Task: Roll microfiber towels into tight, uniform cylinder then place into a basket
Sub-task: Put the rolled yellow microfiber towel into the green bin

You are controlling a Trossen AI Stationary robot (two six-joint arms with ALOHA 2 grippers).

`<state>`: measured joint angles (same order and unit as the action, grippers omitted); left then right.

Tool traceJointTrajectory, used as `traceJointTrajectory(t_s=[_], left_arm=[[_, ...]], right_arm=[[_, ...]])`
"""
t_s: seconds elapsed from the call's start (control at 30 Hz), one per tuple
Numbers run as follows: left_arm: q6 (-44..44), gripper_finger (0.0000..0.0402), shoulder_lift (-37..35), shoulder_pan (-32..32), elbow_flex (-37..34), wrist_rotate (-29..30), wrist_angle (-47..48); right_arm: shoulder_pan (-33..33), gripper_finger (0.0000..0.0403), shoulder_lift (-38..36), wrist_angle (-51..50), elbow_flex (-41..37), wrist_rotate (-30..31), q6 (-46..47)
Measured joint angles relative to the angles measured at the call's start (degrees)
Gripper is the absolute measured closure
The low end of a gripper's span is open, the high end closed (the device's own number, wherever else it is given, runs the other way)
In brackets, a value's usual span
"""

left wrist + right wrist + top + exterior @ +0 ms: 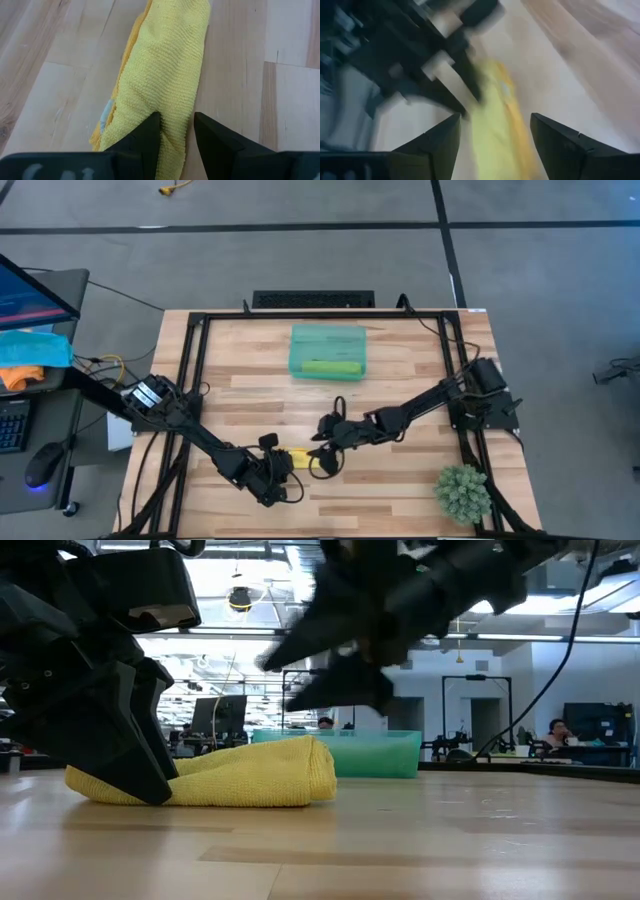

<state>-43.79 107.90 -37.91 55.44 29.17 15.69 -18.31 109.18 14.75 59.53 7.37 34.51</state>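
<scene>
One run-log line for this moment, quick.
left tool: part open at yellow towel | right tool: open above towel | green towel: in basket

A grey floor (pixel 300 205) surrounds the wooden table (pixel 400 490), crossed by dark lines. Beyond the table's left edge stands a desk with a monitor (pixel 30 290), a keyboard (pixel 12 425), a mouse (pixel 42 467) and blue and orange cloths (pixel 30 355). In the low view, ceiling lights (pixel 240 600) glow over an open workroom with monitors (pixel 225 715) and seated people (pixel 555 735) far behind.
</scene>
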Motion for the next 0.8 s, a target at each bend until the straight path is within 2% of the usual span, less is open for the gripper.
traceJointTrajectory(t_s=[0.23,0.43,0.67,0.8], left_arm=[[0.0,0.0288,0.0,0.0,0.0,0.1,-0.3],[-0.1,0.0288,0.0,-0.2,0.0,0.1,-0.1],[0.0,0.0288,0.0,-0.2,0.0,0.4,-0.2],[0.0,0.0275,0.0,-0.1,0.0,0.6,-0.2]], right_arm=[[0.2,0.0140,5.5,-1.4,2.8,0.0,-0.5],[0.5,0.0140,10.6,-0.8,5.1,-2.5,-0.5],[0.5,0.0142,10.9,-5.6,6.3,-3.2,0.2],[0.6,0.0157,10.9,-4.9,6.1,-6.4,1.1]])
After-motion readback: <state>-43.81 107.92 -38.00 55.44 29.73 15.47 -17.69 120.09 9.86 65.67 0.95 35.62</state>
